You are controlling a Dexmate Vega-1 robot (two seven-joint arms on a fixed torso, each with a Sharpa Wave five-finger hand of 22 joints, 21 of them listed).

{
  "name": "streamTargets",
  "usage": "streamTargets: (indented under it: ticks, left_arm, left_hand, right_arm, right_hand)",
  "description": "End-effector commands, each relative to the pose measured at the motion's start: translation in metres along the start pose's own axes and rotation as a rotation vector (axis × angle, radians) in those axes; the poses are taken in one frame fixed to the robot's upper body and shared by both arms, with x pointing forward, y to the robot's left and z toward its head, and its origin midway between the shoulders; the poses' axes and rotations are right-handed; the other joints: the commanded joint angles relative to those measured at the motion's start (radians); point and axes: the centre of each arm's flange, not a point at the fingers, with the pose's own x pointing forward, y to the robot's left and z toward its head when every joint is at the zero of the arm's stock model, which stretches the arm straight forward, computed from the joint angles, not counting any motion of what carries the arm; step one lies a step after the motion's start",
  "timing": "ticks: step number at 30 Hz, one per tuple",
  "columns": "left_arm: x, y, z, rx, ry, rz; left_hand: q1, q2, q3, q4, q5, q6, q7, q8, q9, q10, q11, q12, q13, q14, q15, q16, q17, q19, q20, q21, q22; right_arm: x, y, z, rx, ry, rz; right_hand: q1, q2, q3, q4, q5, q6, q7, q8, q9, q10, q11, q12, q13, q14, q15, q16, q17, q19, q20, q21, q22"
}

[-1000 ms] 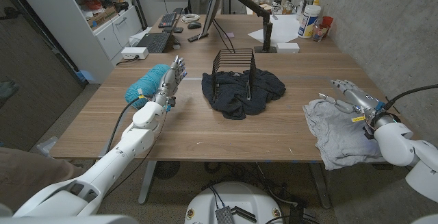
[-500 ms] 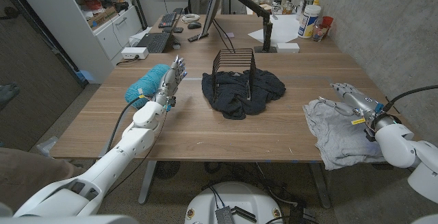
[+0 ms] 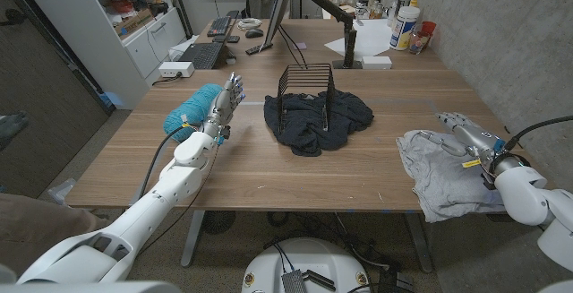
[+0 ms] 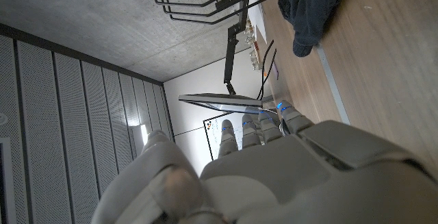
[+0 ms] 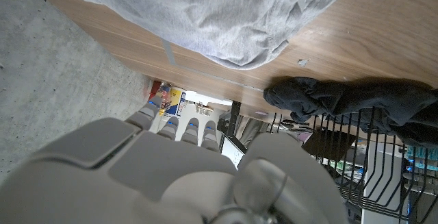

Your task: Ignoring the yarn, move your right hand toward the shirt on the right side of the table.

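Note:
A crumpled grey shirt lies on the right side of the wooden table, spilling over its front edge; it also shows as grey cloth in the right wrist view. My right hand hovers over the shirt's far right part, fingers apart and stretched out, holding nothing. A teal ball of yarn lies at the left of the table. My left hand is held level beside the yarn with fingers straight and spread, empty.
A dark shirt is heaped at the table's middle under a black wire rack. Keyboards, a monitor arm, bottles and papers crowd the far end. A concrete wall runs along the right side.
My right hand has moved a little to the right and toward the table's front, over the grey shirt. The left hand has stayed where it was.

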Motion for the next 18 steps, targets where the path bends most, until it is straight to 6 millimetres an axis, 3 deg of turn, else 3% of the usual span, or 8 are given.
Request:
streamTargets:
  ticks: [1, 18]
  left_arm:
    - [0.0018, -0.0002, 0.0018, 0.003, 0.0, -0.006]
    - [0.003, 0.0027, 0.0029, 0.003, -0.003, -0.003]
  left_hand:
    - [0.005, 0.007, -0.001, -0.003, 0.005, 0.006, 0.0, 0.003, 0.002, 0.002, -0.004, 0.003, 0.005, -0.008, -0.001, 0.002, 0.003, -0.003, 0.003, 0.005, 0.002]
    - [0.005, 0.008, -0.001, -0.004, 0.005, 0.006, 0.001, 0.003, 0.002, 0.002, 0.0, 0.003, 0.006, -0.008, -0.001, 0.002, 0.003, -0.003, 0.002, 0.005, 0.002]
  right_arm:
    - [-0.0067, 0.0048, -0.0053, -0.023, 0.025, 0.003]
    - [-0.0147, 0.0078, -0.0117, -0.047, 0.052, 0.005]
  right_hand:
    - [0.006, 0.0, -0.002, -0.002, -0.004, -0.002, -0.007, 0.004, 0.002, -0.009, -0.003, -0.001, 0.002, -0.051, -0.039, 0.005, 0.005, -0.008, 0.004, 0.004, 0.004]
    - [0.008, 0.0, -0.002, -0.003, -0.005, -0.006, -0.006, 0.002, 0.002, -0.017, -0.005, -0.003, 0.003, -0.052, -0.04, 0.005, 0.005, -0.008, 0.004, 0.004, 0.004]
